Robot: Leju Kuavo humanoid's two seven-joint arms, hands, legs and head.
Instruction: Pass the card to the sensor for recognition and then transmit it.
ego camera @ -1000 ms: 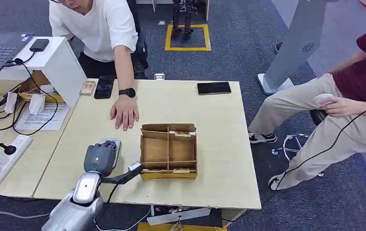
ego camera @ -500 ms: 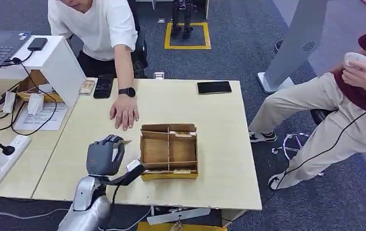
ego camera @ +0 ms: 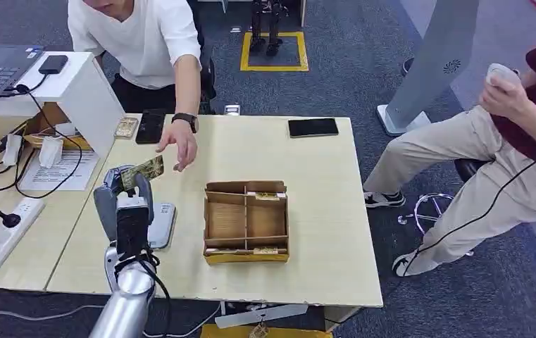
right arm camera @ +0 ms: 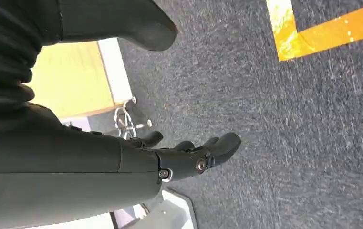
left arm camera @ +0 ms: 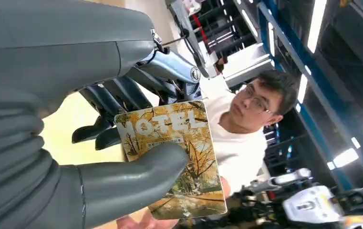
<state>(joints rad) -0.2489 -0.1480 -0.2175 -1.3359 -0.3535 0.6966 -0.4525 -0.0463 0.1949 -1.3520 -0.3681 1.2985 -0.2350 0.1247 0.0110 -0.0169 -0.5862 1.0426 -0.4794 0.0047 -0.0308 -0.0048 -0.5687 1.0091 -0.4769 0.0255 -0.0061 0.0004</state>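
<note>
1. Left wrist view: left hand [left arm camera: 81,143] pinches one card [left arm camera: 174,157] between thumb and fingers, raised above the table [ego camera: 307,158].
2. Hold covers just one end of the card; most of it sticks out free. Likely risk: it pivots or slips during the hand-over.
3. One person's hand [ego camera: 184,148] reaches toward the card, near but apart; a mistimed release could drop it.
4. One grey sensor [ego camera: 160,224] lies below on the table, beside one divided cardboard box [ego camera: 246,220].
5. Right hand [right arm camera: 189,152] hangs empty over carpet, fingers loosely spread.
</note>
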